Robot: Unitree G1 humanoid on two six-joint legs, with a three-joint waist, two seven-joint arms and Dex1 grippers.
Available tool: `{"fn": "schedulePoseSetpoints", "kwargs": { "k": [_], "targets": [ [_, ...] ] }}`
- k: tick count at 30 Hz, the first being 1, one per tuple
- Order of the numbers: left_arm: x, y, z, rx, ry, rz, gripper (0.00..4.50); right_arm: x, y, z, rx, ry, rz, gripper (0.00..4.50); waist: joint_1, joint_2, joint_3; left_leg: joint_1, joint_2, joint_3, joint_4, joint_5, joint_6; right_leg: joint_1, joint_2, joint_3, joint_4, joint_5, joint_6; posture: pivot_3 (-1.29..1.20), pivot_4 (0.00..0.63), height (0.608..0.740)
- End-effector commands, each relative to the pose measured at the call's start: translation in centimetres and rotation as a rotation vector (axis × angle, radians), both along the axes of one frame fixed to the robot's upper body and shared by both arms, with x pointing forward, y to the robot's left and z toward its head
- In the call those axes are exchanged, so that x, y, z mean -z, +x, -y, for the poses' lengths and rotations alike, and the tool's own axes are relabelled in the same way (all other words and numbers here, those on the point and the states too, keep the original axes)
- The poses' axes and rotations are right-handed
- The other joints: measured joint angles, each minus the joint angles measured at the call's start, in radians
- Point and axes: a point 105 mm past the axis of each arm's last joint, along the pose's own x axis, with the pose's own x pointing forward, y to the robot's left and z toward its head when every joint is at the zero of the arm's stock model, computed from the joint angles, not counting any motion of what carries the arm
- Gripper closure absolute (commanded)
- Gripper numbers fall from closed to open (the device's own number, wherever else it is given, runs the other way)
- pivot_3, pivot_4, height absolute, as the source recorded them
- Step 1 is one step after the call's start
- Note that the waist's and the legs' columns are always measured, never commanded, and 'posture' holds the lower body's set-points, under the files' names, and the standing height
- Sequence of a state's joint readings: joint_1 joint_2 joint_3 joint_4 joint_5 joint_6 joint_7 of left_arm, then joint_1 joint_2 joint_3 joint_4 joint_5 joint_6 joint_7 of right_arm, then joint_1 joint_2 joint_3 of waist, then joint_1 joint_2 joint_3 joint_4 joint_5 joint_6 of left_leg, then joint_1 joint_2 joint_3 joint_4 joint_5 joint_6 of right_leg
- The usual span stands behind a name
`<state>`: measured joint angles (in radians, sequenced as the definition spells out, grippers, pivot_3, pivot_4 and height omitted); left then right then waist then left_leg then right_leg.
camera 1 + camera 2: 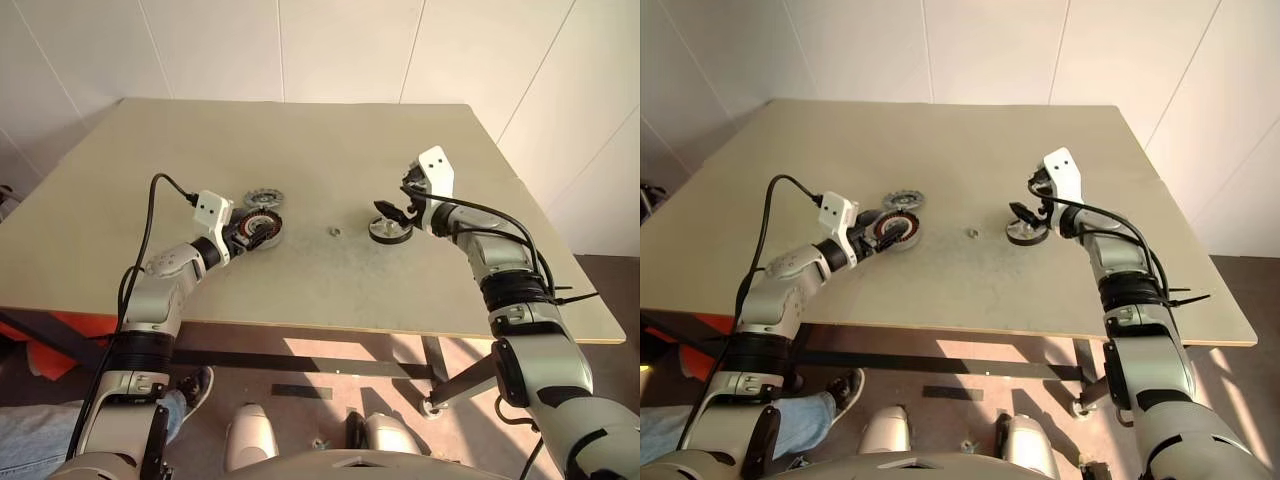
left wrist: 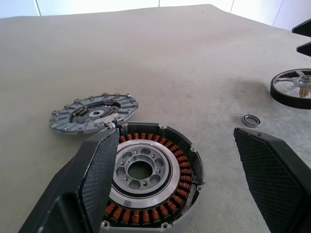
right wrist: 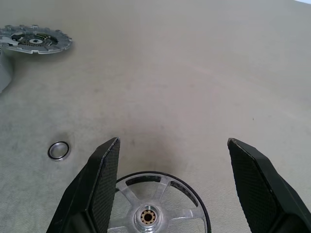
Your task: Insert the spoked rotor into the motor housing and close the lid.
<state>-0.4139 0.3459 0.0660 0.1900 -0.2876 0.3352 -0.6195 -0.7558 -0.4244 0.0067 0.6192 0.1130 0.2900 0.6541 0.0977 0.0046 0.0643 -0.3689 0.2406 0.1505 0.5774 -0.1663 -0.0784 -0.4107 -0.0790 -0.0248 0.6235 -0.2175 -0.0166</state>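
Here both claws stand spread wide, and neither holds anything. The left claw (image 2: pixel 170 194) hangs low over the housing (image 2: pixel 150 179), one finger (image 2: pixel 92 184) crossing in front of its rim; whether it touches I cannot tell. The housing lies on the table (image 1: pixel 300 140), copper windings showing, with the lid (image 2: pixel 93 112) flat just behind it, edges meeting or nearly so. The right claw (image 3: pixel 170 189) hovers above the wheel (image 3: pixel 158 206), apart from the rim. A small metal ring (image 3: pixel 59 150) lies between wheel and housing. No writing is readable anywhere.
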Motion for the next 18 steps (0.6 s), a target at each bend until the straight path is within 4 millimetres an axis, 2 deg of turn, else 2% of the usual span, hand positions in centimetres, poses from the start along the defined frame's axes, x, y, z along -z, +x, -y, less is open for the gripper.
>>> {"fn": "schedulePoseSetpoints", "kwargs": {
  "k": [1,6,12,14,18],
  "targets": [
    [-1.5,0.3,0.4,0.018,0.005,0.055,0.48,-2.0,0.2,-0.1,-0.005,0.008,0.069,0.53,0.0,0.0,0.0,0.0,0.0,0.0,0.0,0.0,0.0,0.0,0.0,0.0,0.0,0.0,0.0,0.0,0.0,0.74],
    [-1.5,0.3,0.5,0.019,0.002,0.054,0.48,-2.0,0.3,-0.5,-0.008,0.01,0.068,0.53,0.0,0.0,0.0,0.0,0.0,0.0,0.0,0.0,0.0,0.0,0.0,0.0,0.0,0.0,0.0,0.0,0.0,0.74],
    [-1.3,0.2,0.6,0.022,-0.002,0.05,0.48,-1.6,-0.2,-2.2,-0.056,0.023,0.055,0.53,0.0,0.0,0.0,0.0,0.0,0.0,0.0,0.0,0.0,0.0,0.0,0.0,0.0,0.0,0.0,0.0,0.0,0.74],
    [-1.2,0.1,0.7,0.023,-0.004,0.048,0.48,-1.2,-0.2,-1.6,-0.011,0.027,0.034,0.53,0.0,0.0,0.0,0.0,0.0,0.0,0.0,0.0,0.0,0.0,0.0,0.0,0.0,0.0,0.0,0.0,0.0,0.74],
    [-1.0,-0.1,0.8,0.026,-0.003,0.042,0.48,-1.4,-0.4,1.3,0.123,0.081,-0.022,0.53,0.005,0.0,0.0,0.0,0.0,0.0,0.0,0.0,0.0,0.001,0.0,0.0,0.0,0.0,0.0,0.0,0.0,0.74]
  ]
}}
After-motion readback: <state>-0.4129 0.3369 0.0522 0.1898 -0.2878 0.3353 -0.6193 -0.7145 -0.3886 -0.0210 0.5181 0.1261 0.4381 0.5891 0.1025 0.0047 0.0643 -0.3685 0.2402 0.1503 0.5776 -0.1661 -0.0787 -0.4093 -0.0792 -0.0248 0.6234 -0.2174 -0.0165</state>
